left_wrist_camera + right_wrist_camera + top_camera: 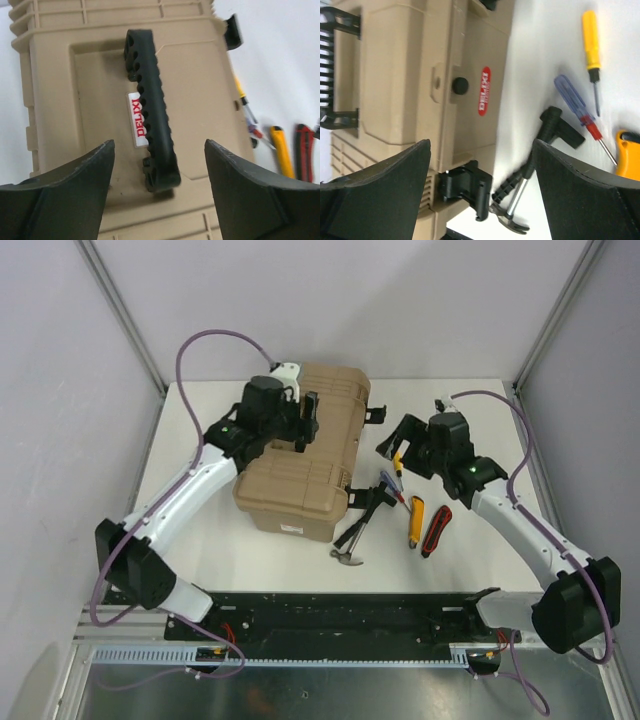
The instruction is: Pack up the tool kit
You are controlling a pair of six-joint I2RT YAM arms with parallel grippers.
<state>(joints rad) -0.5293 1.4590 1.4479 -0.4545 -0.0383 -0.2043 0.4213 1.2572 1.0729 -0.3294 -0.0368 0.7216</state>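
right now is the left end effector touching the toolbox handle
Apart. Left wrist view: the left end effector straddles the black handle, tan lid showing in the gap on both sides.

White table between pale grey walls, aluminium corner posts.

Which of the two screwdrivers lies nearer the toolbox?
The blue-handled screwdriver: its handle sits between the toolbox and the yellow-handled screwdriver, which lies farther out.
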